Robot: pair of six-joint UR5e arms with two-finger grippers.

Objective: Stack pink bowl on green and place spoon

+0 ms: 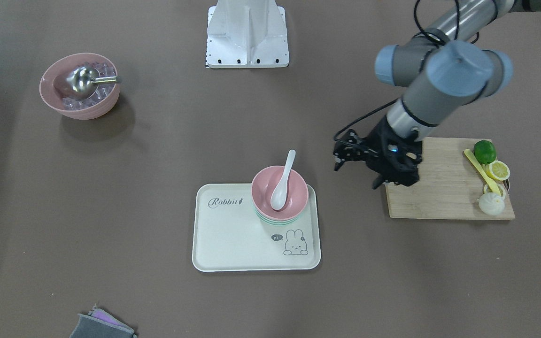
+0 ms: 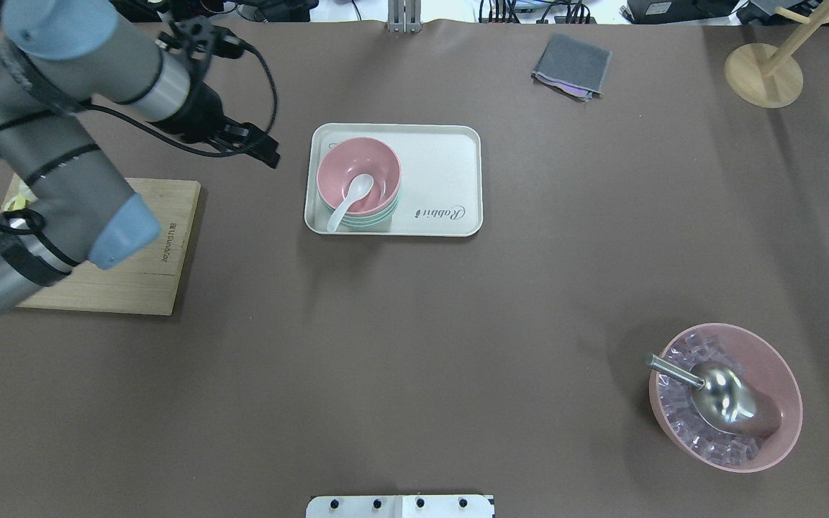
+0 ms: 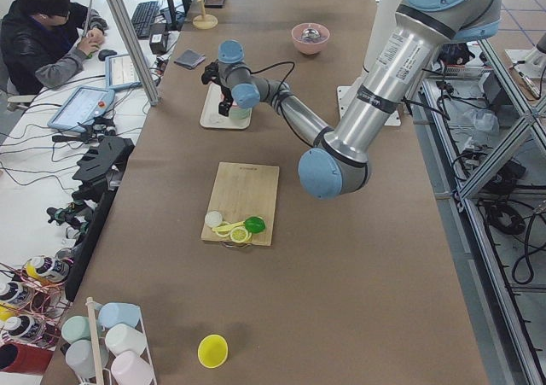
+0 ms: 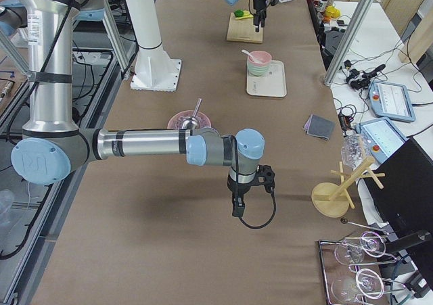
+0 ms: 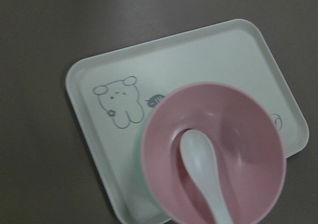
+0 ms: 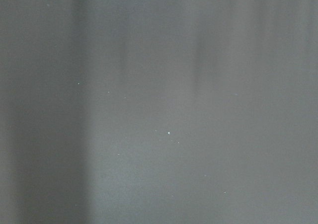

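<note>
The pink bowl (image 1: 295, 188) sits nested on the green bowl (image 1: 275, 220) at the corner of the white Rabbit tray (image 1: 233, 234). The white spoon (image 1: 283, 183) lies in the pink bowl, its handle over the rim. The stack also shows in the overhead view (image 2: 380, 169) and the left wrist view (image 5: 248, 134). My left gripper (image 1: 338, 154) hangs beside the tray, apart from the bowls, open and empty, by the cutting board's edge. My right gripper (image 4: 237, 209) shows best in the exterior right view, low over bare table; I cannot tell whether it is open or shut.
A wooden cutting board (image 1: 439, 188) holds a lime (image 1: 484, 151), a lemon slice and a yellow knife. A second pink bowl (image 2: 724, 396) with ice cubes and a metal scoop stands on the robot's right. A grey cloth (image 2: 571, 66) and a wooden stand (image 2: 763, 72) are at the far edge.
</note>
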